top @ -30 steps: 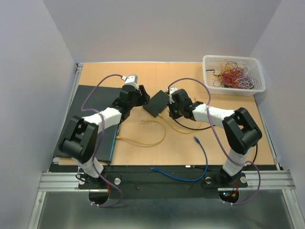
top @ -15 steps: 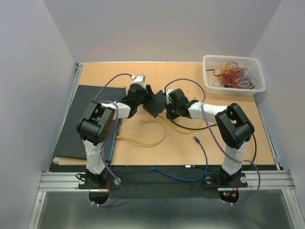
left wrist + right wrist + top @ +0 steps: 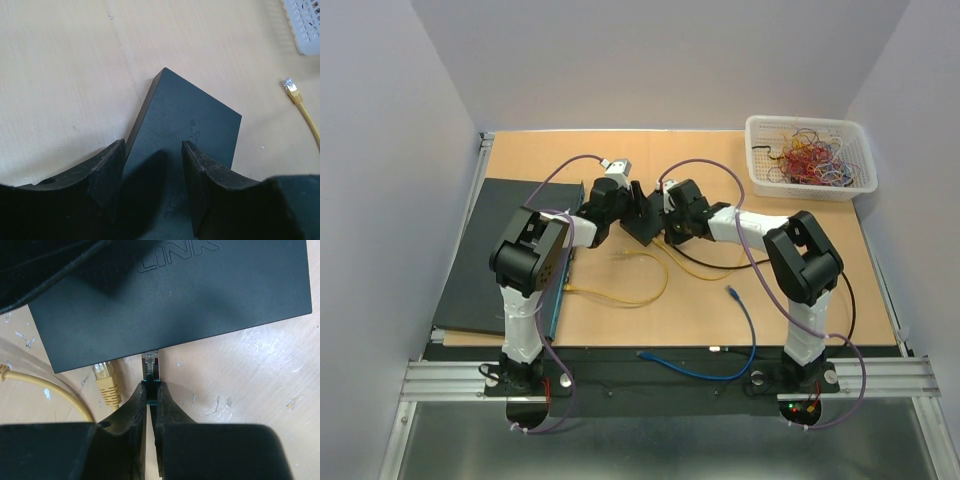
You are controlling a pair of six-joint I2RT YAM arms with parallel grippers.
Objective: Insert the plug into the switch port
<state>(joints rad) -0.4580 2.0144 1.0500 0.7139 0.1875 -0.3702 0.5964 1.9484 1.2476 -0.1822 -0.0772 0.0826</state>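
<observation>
The black switch (image 3: 170, 295) lies on the bench (image 3: 60, 75) between both arms. The right gripper (image 3: 150, 387) is pinched tight on the plug (image 3: 151, 365), whose tip meets the switch's near edge. The left gripper (image 3: 152, 152) is spread moderately over the switch's other end. A yellow connector (image 3: 106, 380) lies just beside the plug.

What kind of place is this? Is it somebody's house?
Probably a robot lab bench, not a house. A left arm and right arm are bolted to a metal rail at a wooden table, with a black network switch, a yellow network cable and a white basket of tangled wires.
</observation>
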